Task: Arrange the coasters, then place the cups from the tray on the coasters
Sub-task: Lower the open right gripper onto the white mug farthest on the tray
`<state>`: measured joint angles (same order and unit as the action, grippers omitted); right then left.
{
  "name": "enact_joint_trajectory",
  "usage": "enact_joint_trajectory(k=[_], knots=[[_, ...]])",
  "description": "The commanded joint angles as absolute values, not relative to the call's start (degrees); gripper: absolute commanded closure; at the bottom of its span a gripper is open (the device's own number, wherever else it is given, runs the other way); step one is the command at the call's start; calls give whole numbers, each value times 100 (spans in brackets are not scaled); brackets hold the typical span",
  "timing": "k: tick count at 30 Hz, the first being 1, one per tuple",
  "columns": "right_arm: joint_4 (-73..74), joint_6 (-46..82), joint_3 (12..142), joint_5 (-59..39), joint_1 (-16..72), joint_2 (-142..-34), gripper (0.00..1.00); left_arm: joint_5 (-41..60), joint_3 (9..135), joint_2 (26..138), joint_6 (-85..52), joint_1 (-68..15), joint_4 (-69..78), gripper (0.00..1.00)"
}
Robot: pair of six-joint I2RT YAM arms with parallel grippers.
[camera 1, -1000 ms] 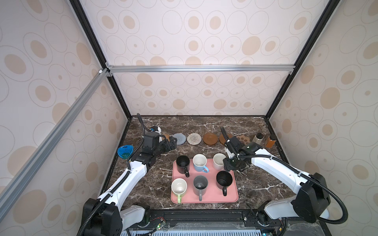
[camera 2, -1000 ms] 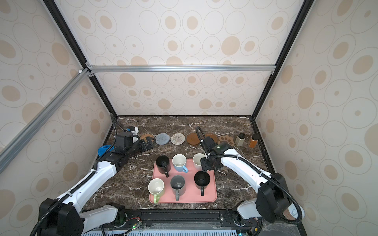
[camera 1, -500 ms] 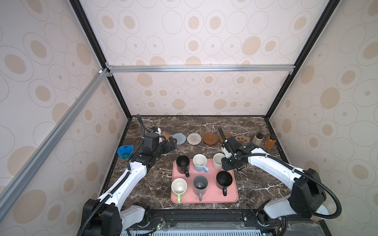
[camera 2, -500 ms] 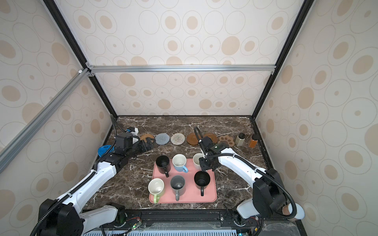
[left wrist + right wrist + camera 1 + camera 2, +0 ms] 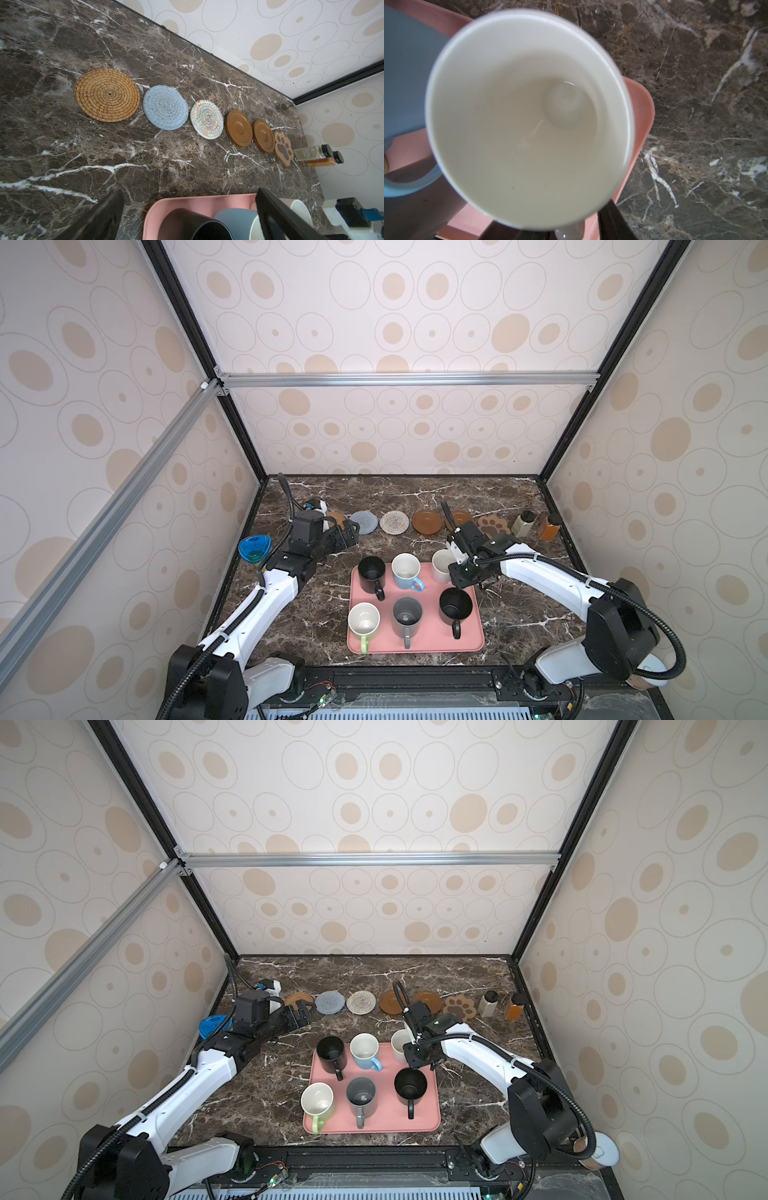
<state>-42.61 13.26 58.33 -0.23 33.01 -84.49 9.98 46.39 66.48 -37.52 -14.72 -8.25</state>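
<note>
- Now the pink tray [image 5: 432, 641] is carrying all six mugs [image 5: 407, 616].
- The left gripper [image 5: 352, 534] is hovering beyond the tray's far left corner, fingers spread wide and empty.
- The right gripper [image 5: 457, 578] is sitting at the handle of the pale pink mug [image 5: 441, 566] in the tray's far right corner; I cannot tell whether it is gripping.
- Six coasters [image 5: 394, 522] are lying in a row beyond the tray's far edge.

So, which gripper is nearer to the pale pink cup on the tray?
Right. The right gripper is directly beside the pale pink cup. The left gripper is far from it, open, next to the tan rattan coaster.
</note>
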Motion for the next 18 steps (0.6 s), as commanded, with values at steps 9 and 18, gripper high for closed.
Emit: enact_joint_trajectory(k=[9,18], knots=[[-4092,590,5854,26,3287,-8805,65,935,4639,6484,-3832,-1431,-786,0],[-3957,502,5810,53,3281,-8897,73,936,4645,6452,-3847,-1428,-787,0]])
